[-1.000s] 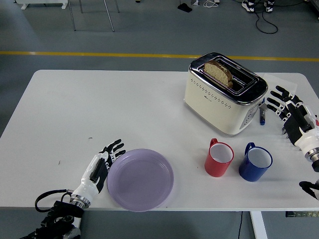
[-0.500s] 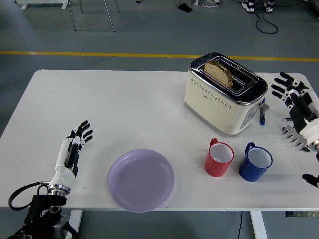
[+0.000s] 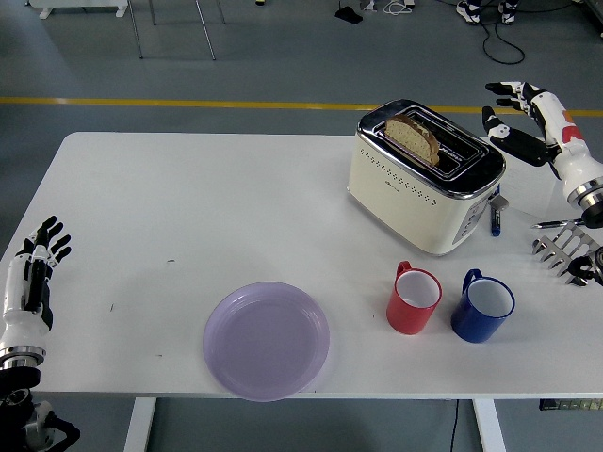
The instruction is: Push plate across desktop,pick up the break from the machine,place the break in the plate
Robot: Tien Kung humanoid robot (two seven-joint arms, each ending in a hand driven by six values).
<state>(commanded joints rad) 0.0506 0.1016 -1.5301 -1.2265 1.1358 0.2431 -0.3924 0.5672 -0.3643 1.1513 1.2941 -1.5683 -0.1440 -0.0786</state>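
A lilac plate (image 3: 267, 340) lies near the table's front edge, left of centre. A cream toaster (image 3: 424, 177) with a chrome top stands at the back right, and a slice of brown bread (image 3: 414, 137) sticks up from its nearer slot. My left hand (image 3: 34, 267) is at the far left edge of the table, fingers spread and holding nothing, well away from the plate. My right hand (image 3: 519, 113) is raised to the right of the toaster's top, fingers spread, not touching the bread.
A red mug (image 3: 415, 300) and a blue mug (image 3: 482, 307) stand in front of the toaster. A small blue item (image 3: 496, 220) lies beside the toaster's right end. A metal fork-like tool (image 3: 562, 250) shows at the right edge.
My left hand has drawn back from beside the plate to the table's far left edge. My right hand has risen from the table's right side to the level of the toaster's top.
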